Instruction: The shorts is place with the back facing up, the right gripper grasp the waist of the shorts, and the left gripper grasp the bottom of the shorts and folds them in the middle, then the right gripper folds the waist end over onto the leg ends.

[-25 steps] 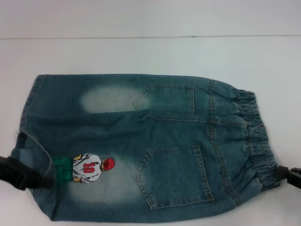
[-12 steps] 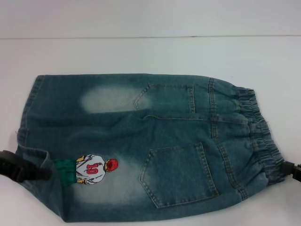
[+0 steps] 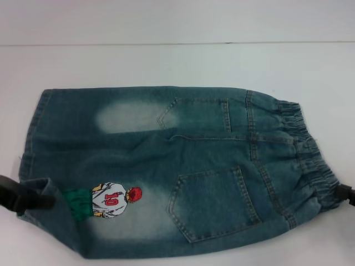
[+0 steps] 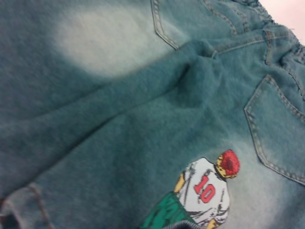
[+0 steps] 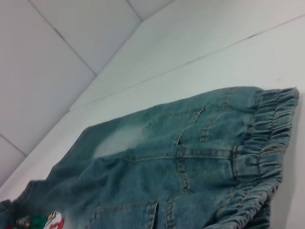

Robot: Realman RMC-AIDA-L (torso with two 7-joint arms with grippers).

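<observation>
Denim first: the shorts [image 3: 166, 166] lie back side up on the white table [image 3: 166, 61], 2 patch pockets showing, with the cartoon print [image 3: 113, 199] on the near leg. The waist of the shorts [image 3: 310, 160] points toward your right gripper [image 3: 348, 195], and the bottom of the shorts [image 3: 34, 138] toward your left gripper [image 3: 22, 197].

Your left gripper sits at the near corner of the hem, and the cloth there looks curled up over its tip, so I judge it has hold of the hem; the fingers themselves are hidden, so you cannot tell for sure. Your right gripper shows only as a dark tip touching the near end of the gathered band; whether it is clamped cannot be told either.

As for progress: both grasps seem made, and the near edge appears slightly raised off the table. The lengthwise fold in the middle is not done, since both pockets lie uncovered. After that, the waist end must go over the leg ends.
</observation>
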